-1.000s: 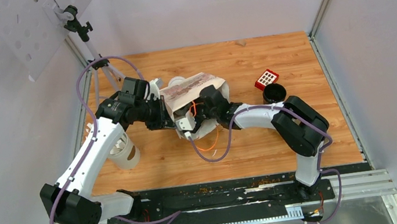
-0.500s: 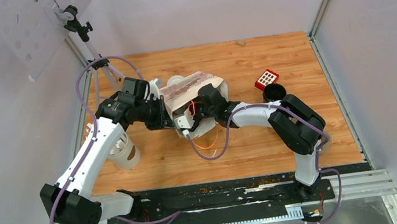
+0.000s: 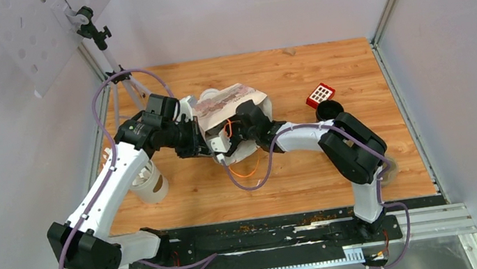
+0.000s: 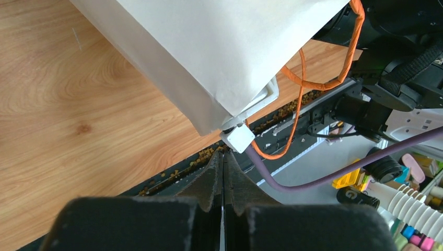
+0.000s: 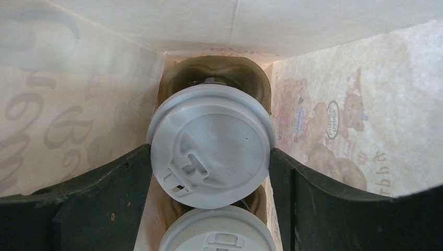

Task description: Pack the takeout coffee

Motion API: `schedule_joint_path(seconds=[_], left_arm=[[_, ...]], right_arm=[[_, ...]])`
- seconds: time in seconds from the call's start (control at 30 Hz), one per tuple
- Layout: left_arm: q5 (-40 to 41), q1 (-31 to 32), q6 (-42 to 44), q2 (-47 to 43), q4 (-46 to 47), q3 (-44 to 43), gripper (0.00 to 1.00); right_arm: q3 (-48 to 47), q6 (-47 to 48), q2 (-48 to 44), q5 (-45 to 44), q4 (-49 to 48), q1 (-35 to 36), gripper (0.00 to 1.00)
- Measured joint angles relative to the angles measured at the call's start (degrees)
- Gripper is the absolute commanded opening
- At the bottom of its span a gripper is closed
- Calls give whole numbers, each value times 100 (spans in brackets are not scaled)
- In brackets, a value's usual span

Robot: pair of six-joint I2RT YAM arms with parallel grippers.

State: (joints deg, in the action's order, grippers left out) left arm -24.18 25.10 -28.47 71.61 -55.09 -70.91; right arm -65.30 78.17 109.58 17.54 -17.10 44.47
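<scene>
Bright, even light; soft shadows; wrist-view foregrounds blurred

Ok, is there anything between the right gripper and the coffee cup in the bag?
Nothing visible. The right gripper is inside the bag, its fingers against both sides of the lidded cup. A second cup sits just below it in the wrist view, outside the fingers.

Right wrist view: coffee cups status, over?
Left pincer shut, beside the paper bag. Right pincer clamped on one lidded cup inside the bag, second lidded cup next to it. Nothing seen blocking.
</scene>
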Motion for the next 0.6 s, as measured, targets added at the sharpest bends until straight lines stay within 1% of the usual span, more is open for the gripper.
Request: schedule_joint_path(seconds=[0.33,0.6], left_arm=[[4,-2,-26,-2,0,0,0],[46,-2,-61,-39,-22,0,0]], right_arm=[[0,-66,-2,-94,17,-2,85],[44,-153,-39,-76,243,-2,86]])
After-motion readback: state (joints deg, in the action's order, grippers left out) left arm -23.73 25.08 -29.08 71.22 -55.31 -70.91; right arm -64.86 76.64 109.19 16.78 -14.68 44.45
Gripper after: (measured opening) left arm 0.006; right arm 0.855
